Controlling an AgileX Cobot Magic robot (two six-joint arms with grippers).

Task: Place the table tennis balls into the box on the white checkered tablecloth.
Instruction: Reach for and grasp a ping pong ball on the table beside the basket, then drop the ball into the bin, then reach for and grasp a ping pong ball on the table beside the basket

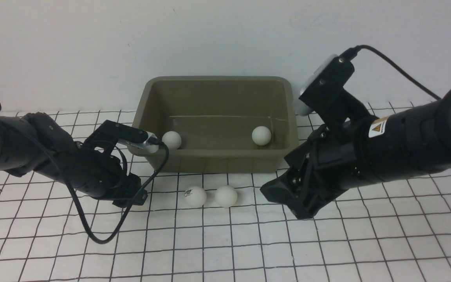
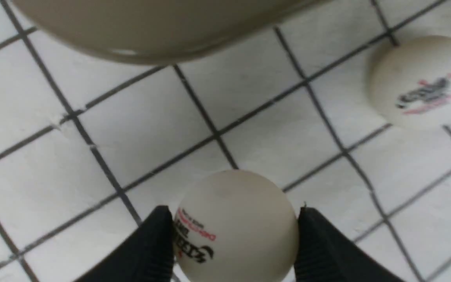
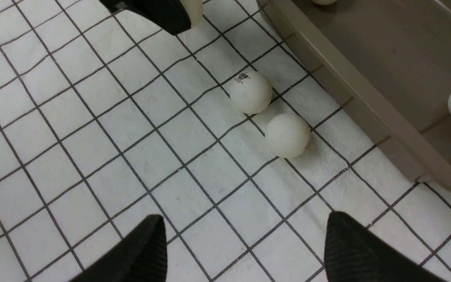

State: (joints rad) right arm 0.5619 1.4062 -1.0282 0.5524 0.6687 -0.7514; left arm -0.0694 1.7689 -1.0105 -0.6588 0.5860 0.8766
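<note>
Front view: the box (image 1: 217, 164) stands on the white checkered tablecloth (image 1: 327, 243), and four balls are readable here. Two lie inside the box, the left inner ball (image 1: 171, 140) by its near-left corner and the right inner ball (image 1: 261, 135) toward its right wall. Two rest on the cloth just in front of the box's near wall, the logo ball (image 1: 195, 196) and the plain ball (image 1: 226, 196), close side by side; touching or not I cannot tell. My left gripper (image 1: 131, 197) sits low outside the box's near-left corner. From the front its tips and whatever is in them are hidden. The left wrist view settles that: its jaws are clamped on a fifth ball (image 2: 237, 203), printed with dark and red lettering, with the box's outer wall just beyond it. Whether that ball rests on the cloth or is lifted off it I cannot tell. My right gripper (image 3: 245, 250) shows best in the right wrist view: jaws spread wide with only bare cloth between them, off the box's near-right corner, the two loose balls ahead of the tips. That same view catches a sliver of the fifth ball beside my left gripper's tip, which the front view does not give. Count: one box, one cloth, five balls. Two are in the box, two in front of it, one in my left grip.
</note>
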